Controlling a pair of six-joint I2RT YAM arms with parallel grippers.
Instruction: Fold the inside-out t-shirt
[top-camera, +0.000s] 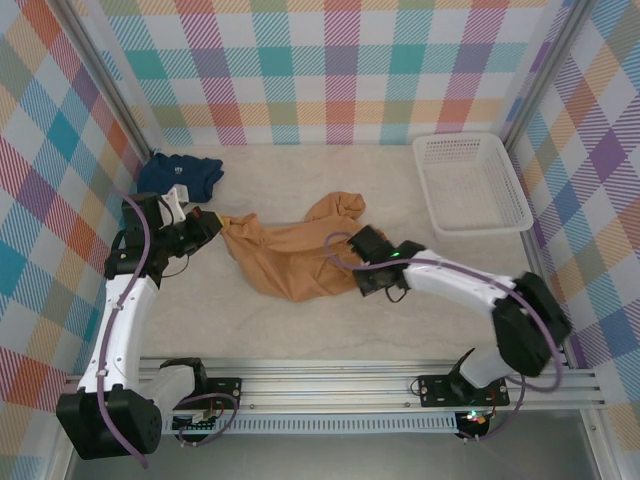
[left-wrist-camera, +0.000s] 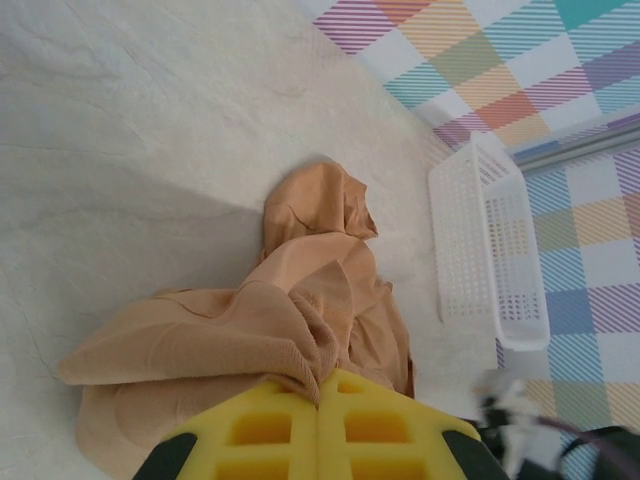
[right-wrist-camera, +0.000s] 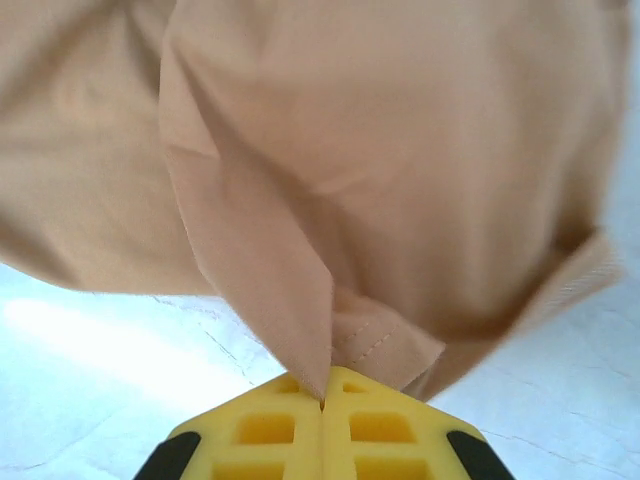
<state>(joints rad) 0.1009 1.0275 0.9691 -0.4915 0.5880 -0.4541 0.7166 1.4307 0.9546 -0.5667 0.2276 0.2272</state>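
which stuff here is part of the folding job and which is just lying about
In the job: tan t-shirt; left pincer and right pincer, both shut on it.
Lying about: navy shirt; white basket.

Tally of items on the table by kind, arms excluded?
Shirts: 2 (tan t-shirt, navy shirt)
Baskets: 1 (white basket)
Total: 3
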